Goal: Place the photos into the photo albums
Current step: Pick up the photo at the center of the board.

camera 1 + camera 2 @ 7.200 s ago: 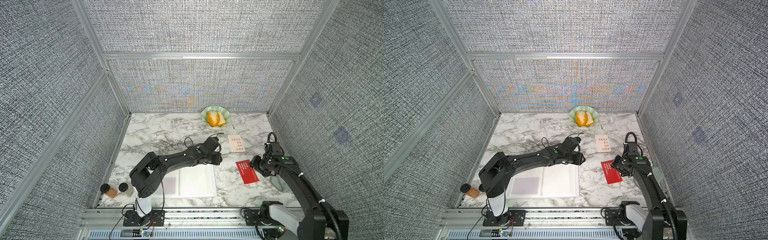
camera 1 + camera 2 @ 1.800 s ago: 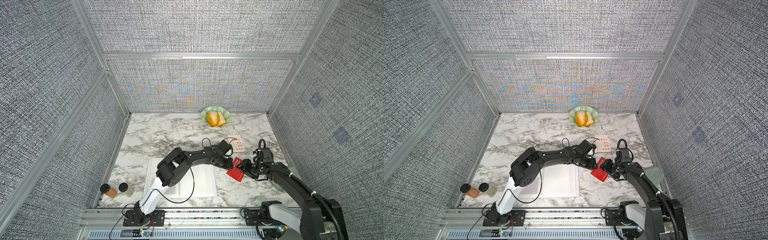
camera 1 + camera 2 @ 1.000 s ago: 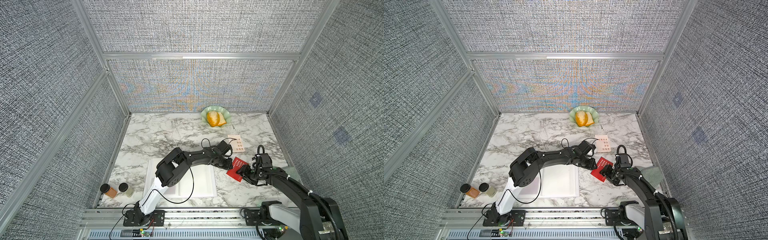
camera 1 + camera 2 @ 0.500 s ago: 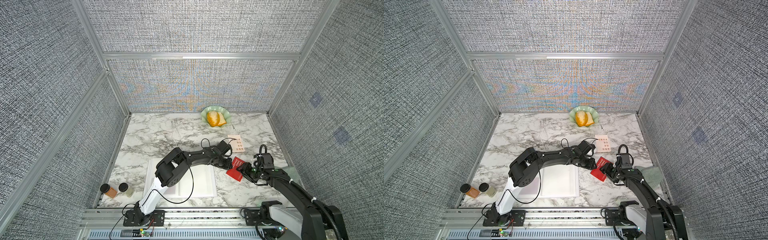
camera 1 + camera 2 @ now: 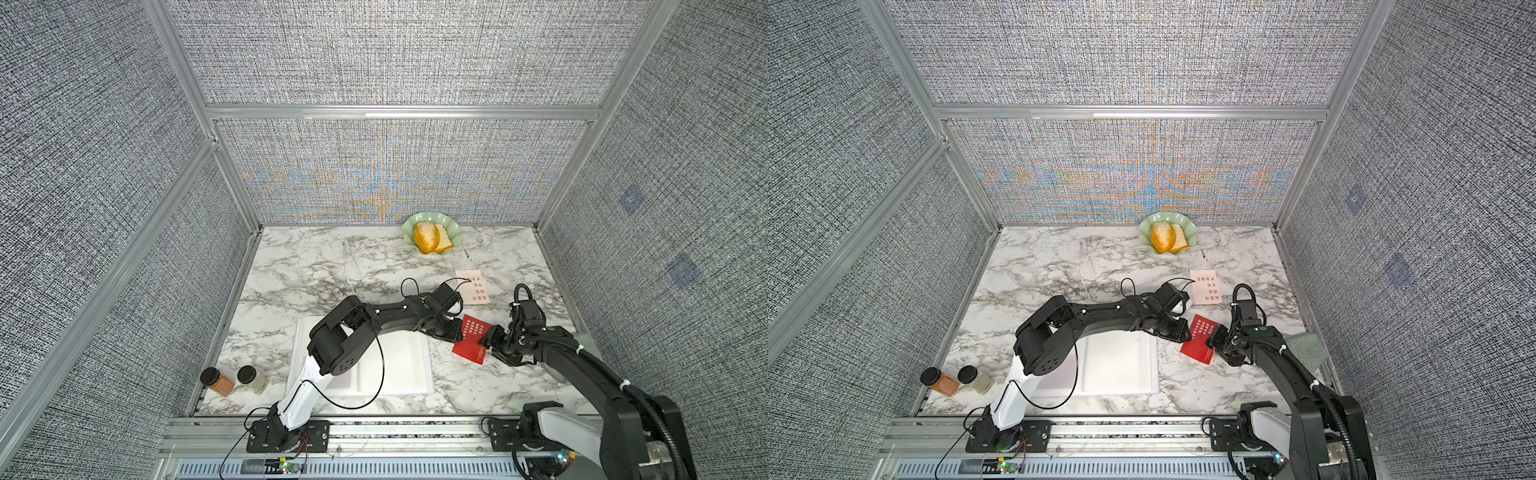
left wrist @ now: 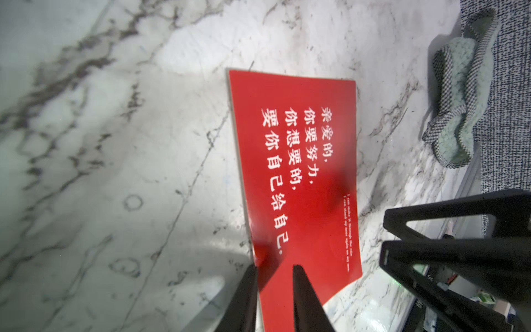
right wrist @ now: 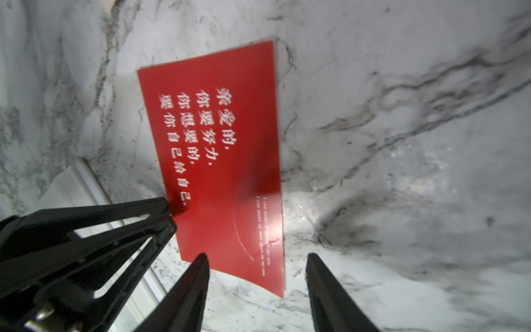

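A red photo with white characters lies just right of the open white photo album; its near corner looks slightly raised. My left gripper has its jaws a narrow gap apart. One tip is over the red face, the other beside its long edge. My right gripper is open, one finger over the red photo's near end and the other just beyond its long edge, without touching it. A cream photo lies farther back.
A green dish with bread stands at the back wall. Two small jars are at the front left. A green cloth lies by the right wall, behind my right arm. Fabric walls close in three sides.
Since seven seconds ago the red photo has shifted left toward the album, and my left arm has reached over to it. In the last second both my grippers shifted slightly.
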Available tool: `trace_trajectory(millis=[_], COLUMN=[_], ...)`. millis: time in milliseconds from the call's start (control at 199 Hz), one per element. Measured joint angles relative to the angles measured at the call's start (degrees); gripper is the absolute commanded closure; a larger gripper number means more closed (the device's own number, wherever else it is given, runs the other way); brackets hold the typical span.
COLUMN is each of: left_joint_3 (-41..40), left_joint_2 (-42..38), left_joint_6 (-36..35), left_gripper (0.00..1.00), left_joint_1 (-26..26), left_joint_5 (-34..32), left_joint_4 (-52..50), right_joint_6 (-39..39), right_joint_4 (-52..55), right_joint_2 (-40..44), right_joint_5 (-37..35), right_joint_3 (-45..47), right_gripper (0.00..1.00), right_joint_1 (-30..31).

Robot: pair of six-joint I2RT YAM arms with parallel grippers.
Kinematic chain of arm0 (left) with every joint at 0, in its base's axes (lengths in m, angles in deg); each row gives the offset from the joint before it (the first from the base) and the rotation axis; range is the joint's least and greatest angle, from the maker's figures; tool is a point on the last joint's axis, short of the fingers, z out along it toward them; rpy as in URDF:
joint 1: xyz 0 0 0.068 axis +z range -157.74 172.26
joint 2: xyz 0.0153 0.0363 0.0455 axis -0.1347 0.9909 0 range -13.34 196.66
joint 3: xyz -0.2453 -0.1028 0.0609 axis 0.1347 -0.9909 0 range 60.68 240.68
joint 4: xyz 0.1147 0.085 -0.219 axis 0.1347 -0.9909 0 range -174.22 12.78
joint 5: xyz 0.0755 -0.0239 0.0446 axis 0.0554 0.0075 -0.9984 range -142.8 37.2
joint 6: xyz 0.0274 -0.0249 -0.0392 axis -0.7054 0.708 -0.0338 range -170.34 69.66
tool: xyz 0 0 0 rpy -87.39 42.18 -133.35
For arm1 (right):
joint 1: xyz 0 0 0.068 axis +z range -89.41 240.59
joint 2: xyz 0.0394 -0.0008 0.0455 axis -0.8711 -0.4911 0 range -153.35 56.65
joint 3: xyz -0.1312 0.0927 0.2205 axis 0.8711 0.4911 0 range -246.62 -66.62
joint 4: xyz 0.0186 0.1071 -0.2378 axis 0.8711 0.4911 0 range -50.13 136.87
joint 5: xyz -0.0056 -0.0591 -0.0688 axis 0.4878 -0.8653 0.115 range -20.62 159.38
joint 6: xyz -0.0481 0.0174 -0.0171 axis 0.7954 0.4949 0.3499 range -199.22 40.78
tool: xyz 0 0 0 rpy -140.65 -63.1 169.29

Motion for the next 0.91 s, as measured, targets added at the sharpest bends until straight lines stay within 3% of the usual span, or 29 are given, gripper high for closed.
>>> trace_trajectory(millis=[705, 906], left_joint_3=[-3.08, -2.62], left_joint_2=[-1.86, -1.31], left_joint_6=[1.53, 1.77], left_gripper=[0.75, 0.75], left_joint_1=[-1.38, -1.27], left_joint_5=[0.61, 1.31], left_joint_4=[0.59, 0.52], right_joint_6=[4.46, 4.42], right_joint_4=[-1.11, -1.7], right_joint_2=[-9.49, -8.83], right_joint_5=[-2.78, -3.96], right_joint_3=[-3.48, -3.45], right_gripper=[0.42, 0.42], right_joint_1=[6.54, 7.85])
